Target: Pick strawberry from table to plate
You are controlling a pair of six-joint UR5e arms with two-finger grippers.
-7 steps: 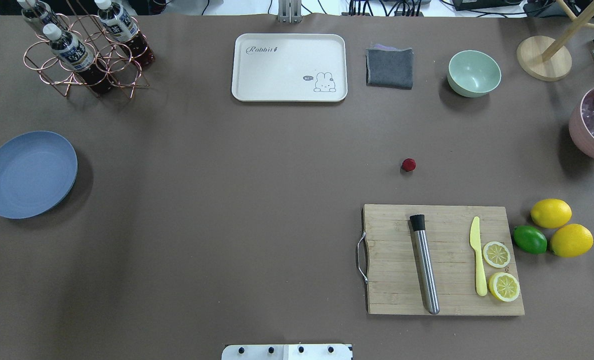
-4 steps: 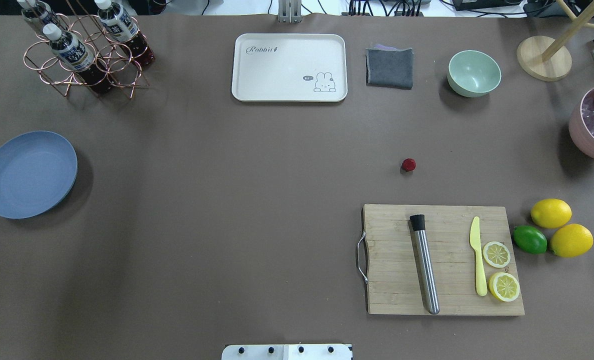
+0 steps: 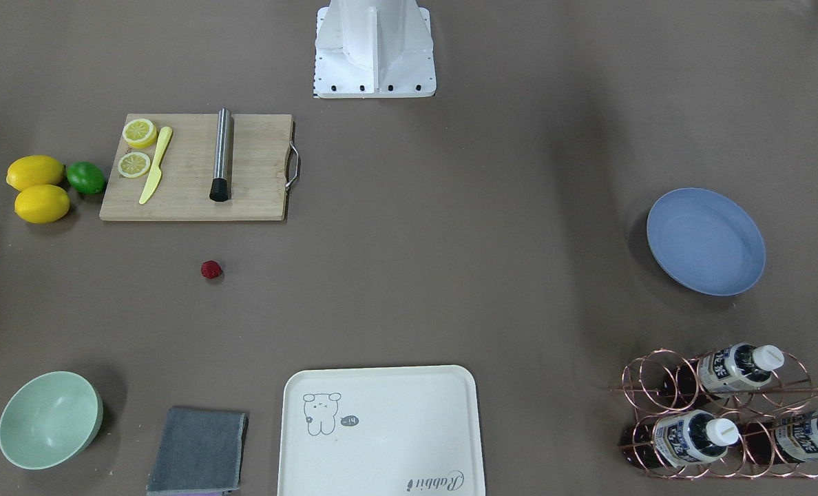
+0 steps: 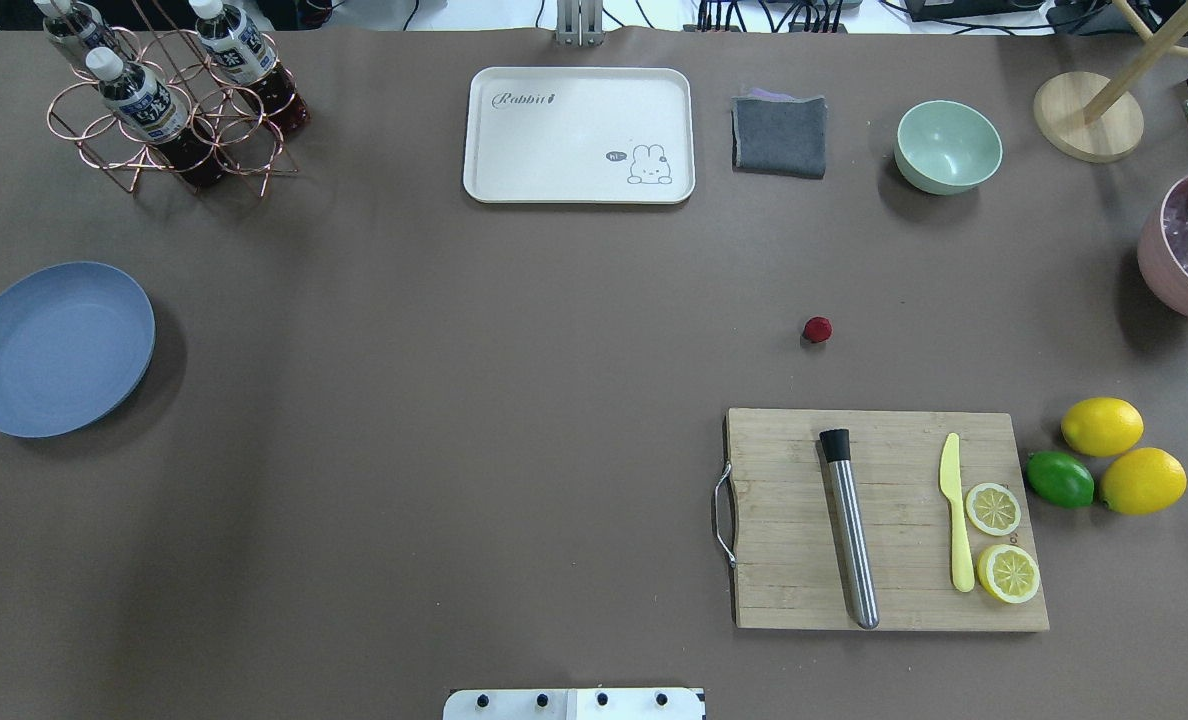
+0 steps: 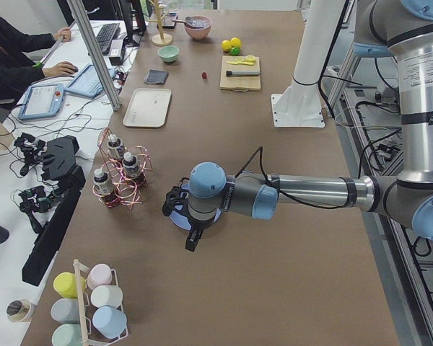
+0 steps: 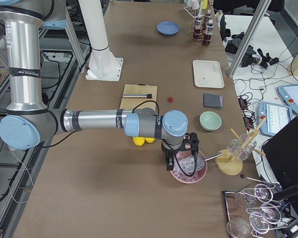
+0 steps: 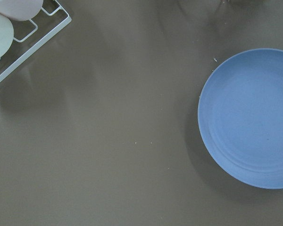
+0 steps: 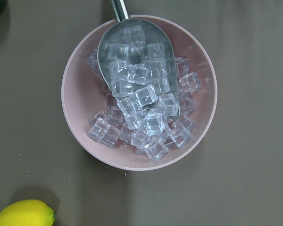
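Nothing moved; strawberry (image 4: 817, 329) tiny, dark red, on table (image 4: 514, 400).

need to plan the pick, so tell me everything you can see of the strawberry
The strawberry is a tiny, roundish, dark red lump with a matte look. Finer surface detail is too small to tell. It rests alone on the bare table, touching nothing else. It lies just beyond the far edge of the wooden cutting board, clearly apart from it, and far across the table from the blue plate.
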